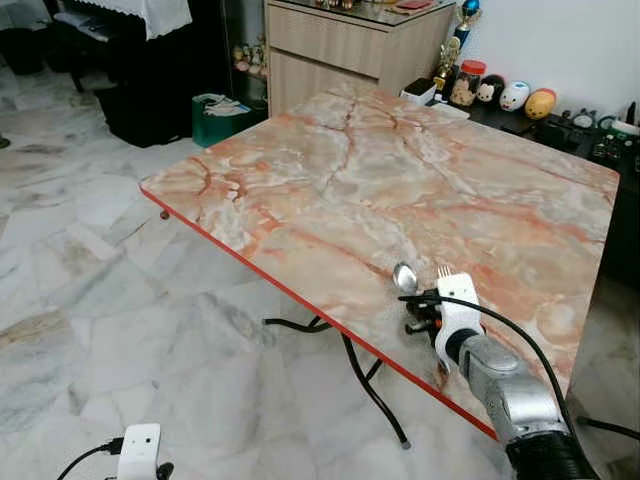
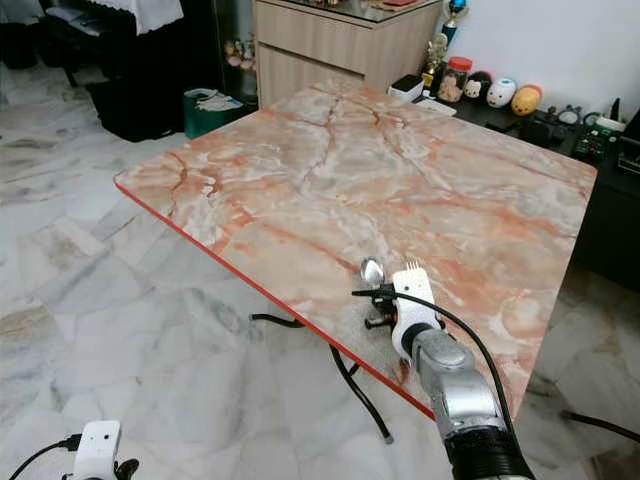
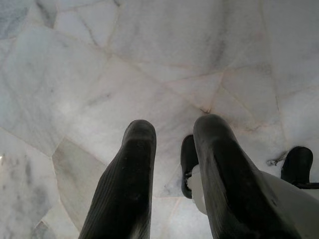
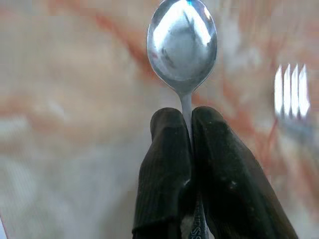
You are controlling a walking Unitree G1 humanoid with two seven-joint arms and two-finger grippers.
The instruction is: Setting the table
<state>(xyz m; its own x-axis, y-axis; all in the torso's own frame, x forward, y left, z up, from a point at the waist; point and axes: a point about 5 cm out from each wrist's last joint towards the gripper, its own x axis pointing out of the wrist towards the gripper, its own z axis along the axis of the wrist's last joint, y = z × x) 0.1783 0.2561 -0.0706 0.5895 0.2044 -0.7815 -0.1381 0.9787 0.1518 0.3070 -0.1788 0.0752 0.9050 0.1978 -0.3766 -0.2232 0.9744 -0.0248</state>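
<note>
Gripping: right gripper (image 4: pixel 192 144) clamped on spoon (image 4: pixel 182 45) stem
Fork (image 4: pixel 292 92): beside spoon
Table (image 1: pixel 300 180): red near edge close, bare marble beyond
Left gripper (image 3: pixel 172 164): fingers parted over floor (image 3: pixel 99 59)

- The fork (image 4: pixel 292 91) is blurred in the right wrist view; only its tines are clear, the handle fading out of focus.
- The spoon (image 4: pixel 182 46) handle is hidden between the right gripper (image 4: pixel 191 117) fingers.
- The left gripper (image 3: pixel 172 132) fingers are cut off at the picture's bottom edge.
- The table (image 1: pixel 300 160) legs are mostly hidden under the tabletop.
</note>
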